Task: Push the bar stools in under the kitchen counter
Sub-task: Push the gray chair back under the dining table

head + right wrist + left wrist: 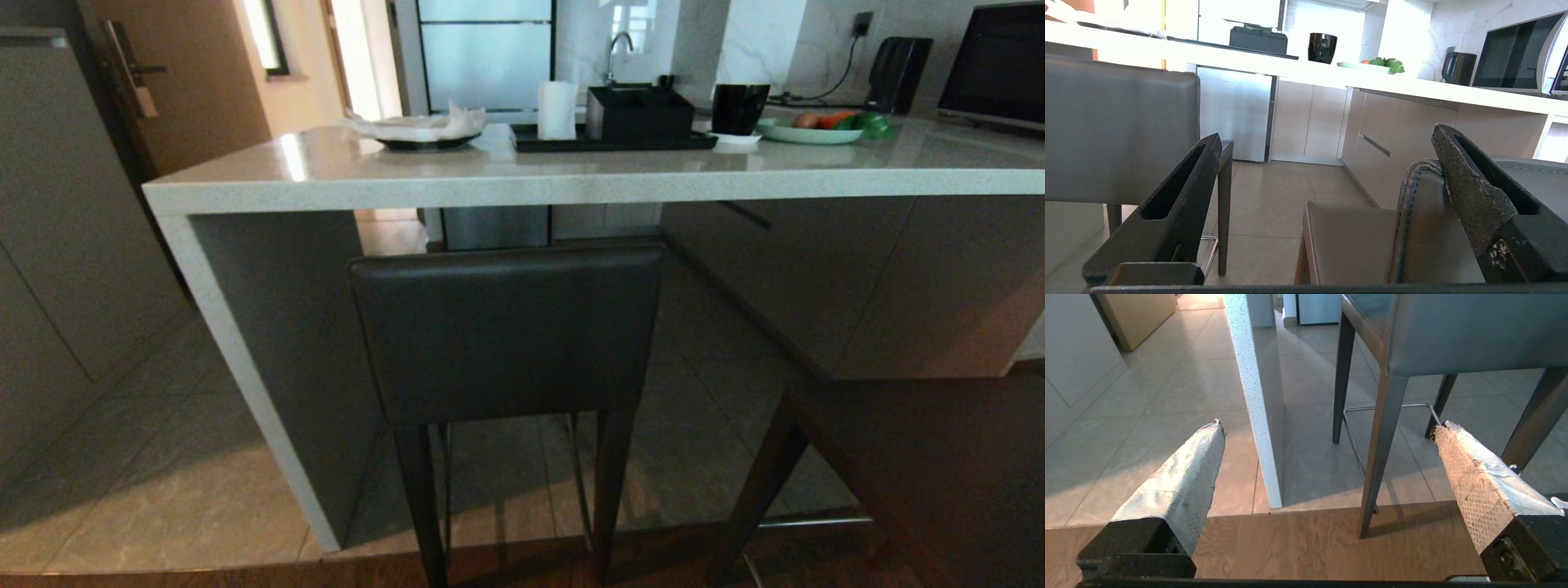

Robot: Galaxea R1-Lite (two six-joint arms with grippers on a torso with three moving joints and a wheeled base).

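Kitchen, tiled floor; pale speckled worktop carrying tray, black cup, plate of vegetables. Left bar stool: seat tucked under worktop beside slab side panel. Right bar stool: standing out from worktop. Left tool: fingers spread, empty, low near stool legs. Right tool: fingers spread, empty, at right stool's backrest

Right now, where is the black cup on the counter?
In the head view, the black cup stands on the kitchen counter, right of centre, between the black tray and the green plate.
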